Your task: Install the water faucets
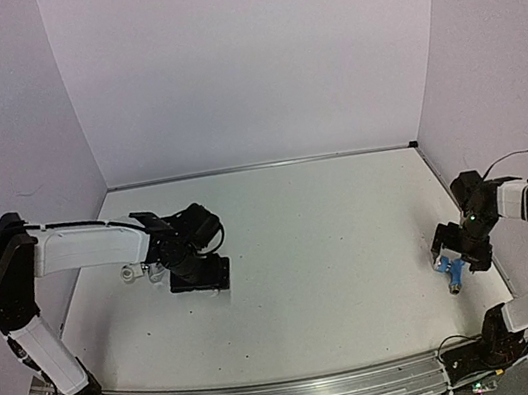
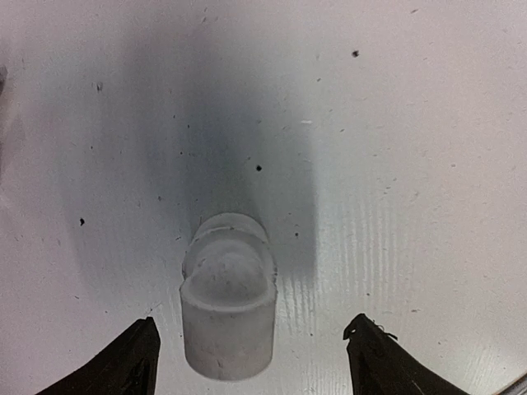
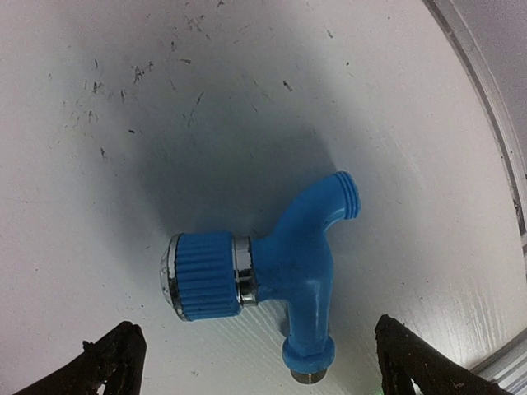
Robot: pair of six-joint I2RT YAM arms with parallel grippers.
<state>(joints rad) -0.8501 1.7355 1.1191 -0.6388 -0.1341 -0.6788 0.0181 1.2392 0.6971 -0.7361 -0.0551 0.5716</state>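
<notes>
On the right side of the table (image 1: 323, 248), near its right-hand edge, I have the light blue faucet (image 3: 288, 271) lying flat on the white surface. In the right wrist view its ribbed blue knob, with a chrome band behind it, points left. Its bent spout, ringed at the tip, angles up and to the right, and its silver end points down toward the camera. The right gripper (image 3: 259, 329) hangs directly over it with its two black fingers (image 3: 111, 362) spread wide, one on each side. Neither touches the faucet, so nothing is held there. A metal rail along the table edge runs through the corner of that view.

On the left, my other arm reaches out over the table's left-centre. The left gripper (image 2: 252, 325) also has its fingers (image 2: 123, 362) apart. Between them a white stubby cylindrical fitting (image 2: 228, 304) stands upright on the table. It has a rounded top, and I see a gap to the finger on each side, so it is free and not gripped.

From the overhead camera I can make out two small pale pieces (image 1: 142, 270) on the table just left of the left gripper. They are too small for me to say whether either one is the silver faucet.
</notes>
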